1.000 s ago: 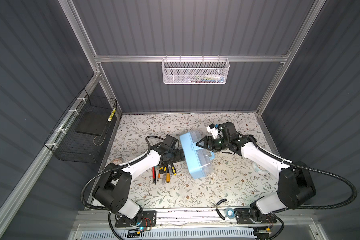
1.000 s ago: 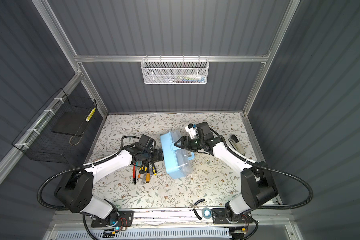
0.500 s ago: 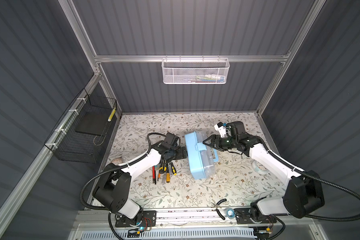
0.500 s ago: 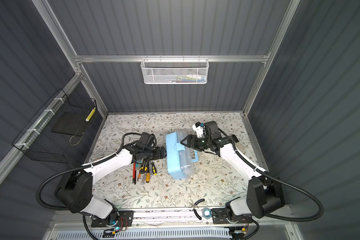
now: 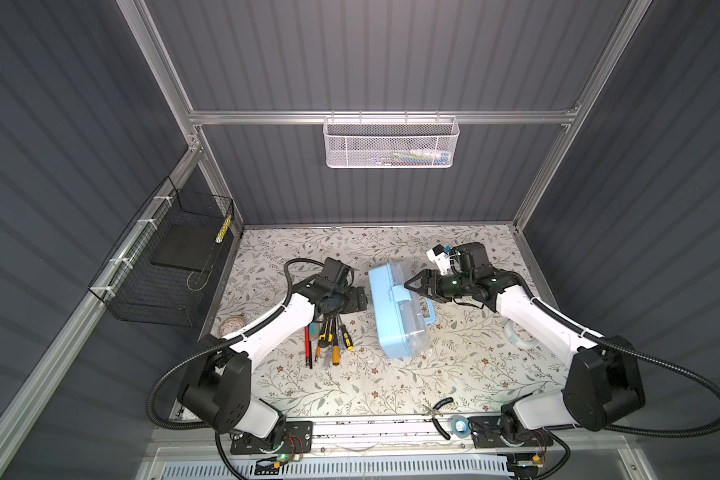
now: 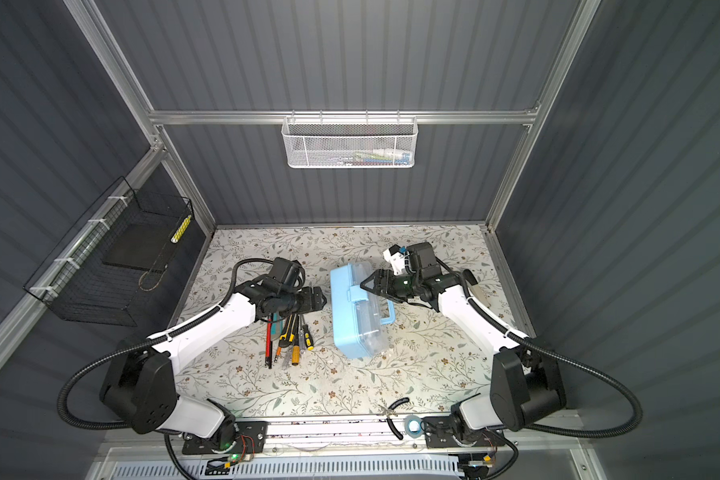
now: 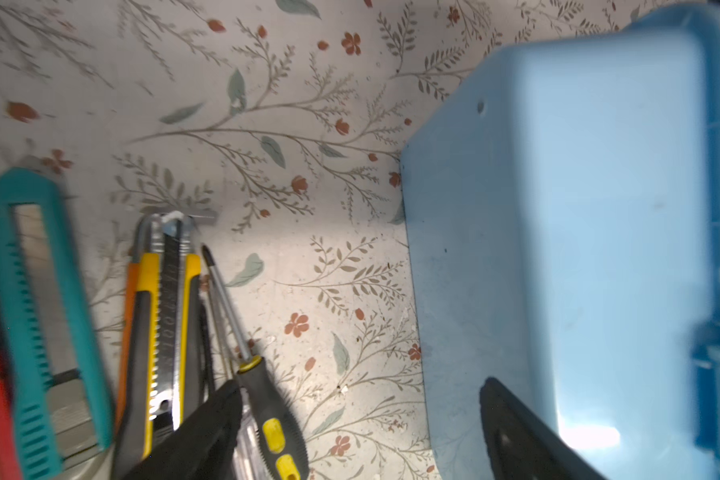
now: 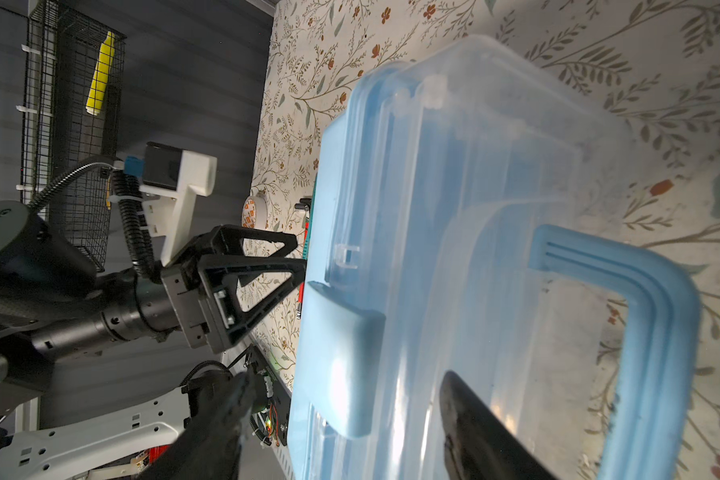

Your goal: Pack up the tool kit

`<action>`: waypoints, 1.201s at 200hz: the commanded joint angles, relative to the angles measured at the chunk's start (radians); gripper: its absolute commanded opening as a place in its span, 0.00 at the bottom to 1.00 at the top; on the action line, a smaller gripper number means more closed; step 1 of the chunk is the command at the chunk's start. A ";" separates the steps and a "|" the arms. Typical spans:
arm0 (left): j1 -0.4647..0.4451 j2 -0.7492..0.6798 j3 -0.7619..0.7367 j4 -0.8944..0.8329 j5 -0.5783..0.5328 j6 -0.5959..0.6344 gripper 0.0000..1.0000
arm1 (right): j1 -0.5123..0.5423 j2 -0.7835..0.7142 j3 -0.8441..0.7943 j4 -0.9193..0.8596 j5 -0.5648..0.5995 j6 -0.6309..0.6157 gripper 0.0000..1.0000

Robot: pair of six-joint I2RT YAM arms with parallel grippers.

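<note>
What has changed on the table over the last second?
The far end of the light-blue toolbox swung rightward, so it sits straighter; the right tool, open, drew back with it. The left tool, also open, rose a little; the loose hand tools stayed about where they were.

top views: overhead, far — whole table (image 5: 391,386) | wrists: close, sharing box (image 7: 578,208)

White mesh basket (image 5: 391,141) is hanging on the back rail (image 5: 267,117), black wire basket (image 5: 163,266) on the side wall (image 5: 59,199); a tape roll (image 5: 511,330) is lying on the floral tabletop (image 5: 350,386).
</note>
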 commanded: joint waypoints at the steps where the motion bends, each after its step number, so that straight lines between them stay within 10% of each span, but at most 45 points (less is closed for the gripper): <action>1: 0.013 -0.072 0.051 -0.066 -0.039 0.032 0.90 | -0.001 0.013 0.020 -0.008 -0.020 -0.007 0.71; 69: 0.006 -0.119 -0.079 0.229 0.224 -0.041 0.91 | -0.001 0.036 0.018 -0.003 -0.024 -0.004 0.71; 240: -0.019 0.049 -0.214 0.407 0.295 -0.071 0.90 | -0.069 -0.007 0.048 -0.103 0.143 -0.054 0.73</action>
